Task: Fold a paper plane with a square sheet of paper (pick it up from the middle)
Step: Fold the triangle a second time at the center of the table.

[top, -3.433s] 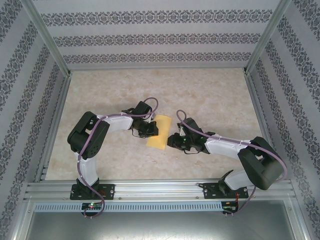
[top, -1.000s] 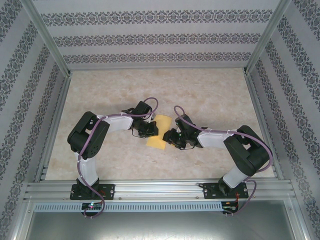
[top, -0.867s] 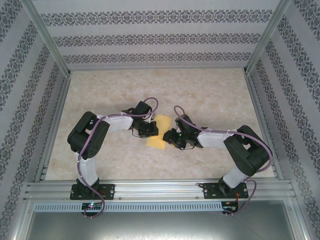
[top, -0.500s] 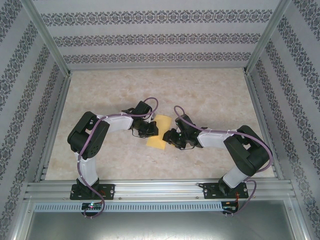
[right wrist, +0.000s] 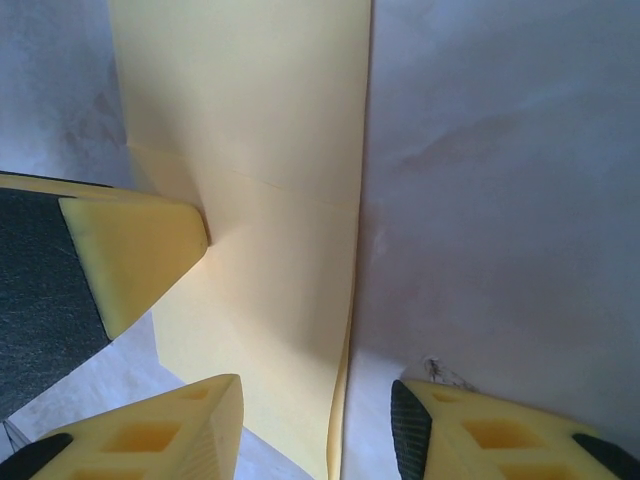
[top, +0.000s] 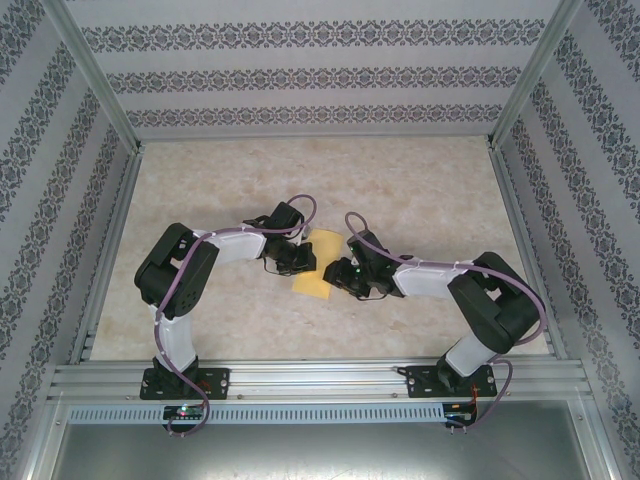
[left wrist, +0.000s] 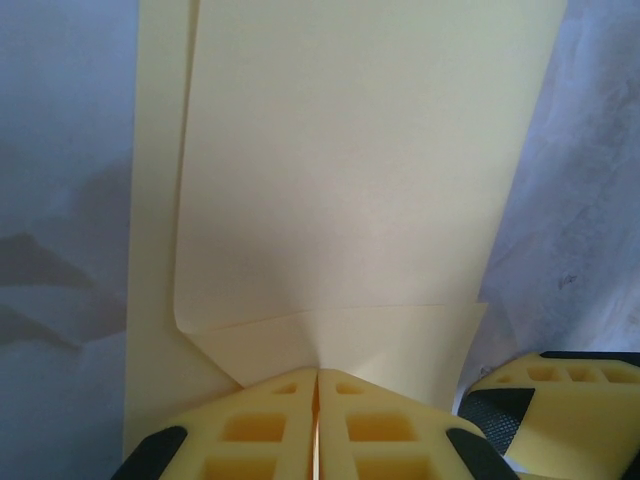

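we see left end effector (left wrist: 317, 378) clenched on paper (left wrist: 340, 170) edge, right end effector (right wrist: 315, 398) released, straddling the opposite edge

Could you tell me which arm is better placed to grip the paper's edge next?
Right, probably: the right end effector is open, straddling an edge of the paper; the left end effector is shut on it.

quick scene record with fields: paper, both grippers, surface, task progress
paper: yellow sheet, folded over into a narrow strip with layers showing
surface: pale marbled table, the sheet lying on it
left gripper: shut, tips on the sheet
right gripper: open, fingers straddling the sheet's long edge
progress: no pointed plane shape yet
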`<move>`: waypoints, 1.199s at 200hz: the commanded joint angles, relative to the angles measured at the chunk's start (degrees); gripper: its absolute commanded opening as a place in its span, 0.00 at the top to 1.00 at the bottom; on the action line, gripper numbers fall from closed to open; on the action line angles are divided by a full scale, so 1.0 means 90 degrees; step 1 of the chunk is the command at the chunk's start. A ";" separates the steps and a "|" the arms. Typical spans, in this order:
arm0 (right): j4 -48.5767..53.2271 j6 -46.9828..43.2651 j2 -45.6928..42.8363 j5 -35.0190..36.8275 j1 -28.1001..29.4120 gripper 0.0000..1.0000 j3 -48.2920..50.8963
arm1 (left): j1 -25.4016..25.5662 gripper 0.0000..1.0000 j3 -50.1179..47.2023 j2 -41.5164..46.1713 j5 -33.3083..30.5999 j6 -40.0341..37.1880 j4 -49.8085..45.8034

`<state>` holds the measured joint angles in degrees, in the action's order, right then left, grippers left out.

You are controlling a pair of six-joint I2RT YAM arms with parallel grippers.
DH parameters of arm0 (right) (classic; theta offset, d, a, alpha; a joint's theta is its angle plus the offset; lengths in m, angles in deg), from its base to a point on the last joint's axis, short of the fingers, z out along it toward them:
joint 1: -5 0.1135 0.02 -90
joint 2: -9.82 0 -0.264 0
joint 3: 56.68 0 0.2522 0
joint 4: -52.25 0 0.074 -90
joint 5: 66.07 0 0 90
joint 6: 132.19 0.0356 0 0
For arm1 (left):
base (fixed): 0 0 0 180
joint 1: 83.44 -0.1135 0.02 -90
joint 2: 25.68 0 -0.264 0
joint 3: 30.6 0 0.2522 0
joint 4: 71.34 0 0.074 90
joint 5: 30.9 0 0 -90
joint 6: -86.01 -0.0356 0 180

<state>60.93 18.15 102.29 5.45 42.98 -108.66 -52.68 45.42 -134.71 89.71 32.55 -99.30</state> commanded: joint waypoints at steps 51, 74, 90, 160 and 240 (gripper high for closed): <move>-0.1182 0.0179 0.0812 -0.0153 0.0167 0.58 -0.0323 | 0.0020 0.89 -0.0070 -0.0061 -0.0159 0.0076 -0.0273; -0.1239 0.0181 0.0828 -0.0211 0.0164 0.58 -0.0309 | 0.0025 0.89 -0.0070 0.0036 -0.0228 0.0023 -0.0374; -0.1392 0.0243 0.0830 -0.0193 0.0175 0.59 -0.0262 | 0.0022 0.89 -0.0074 0.0055 -0.0232 0.0003 -0.0405; -0.1356 0.0267 0.0703 -0.0114 0.0190 0.59 -0.0119 | 0.0019 0.89 -0.0155 0.0183 -0.0266 0.0033 -0.0295; -0.1663 0.0287 0.0844 -0.0279 0.0186 0.61 -0.0275 | 0.0021 0.89 -0.0153 0.0181 -0.0286 0.0062 -0.0180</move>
<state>61.94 20.51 103.45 5.01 42.61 -109.56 -52.68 45.00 -134.14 88.83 32.68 -99.34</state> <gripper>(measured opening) 0.397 0.111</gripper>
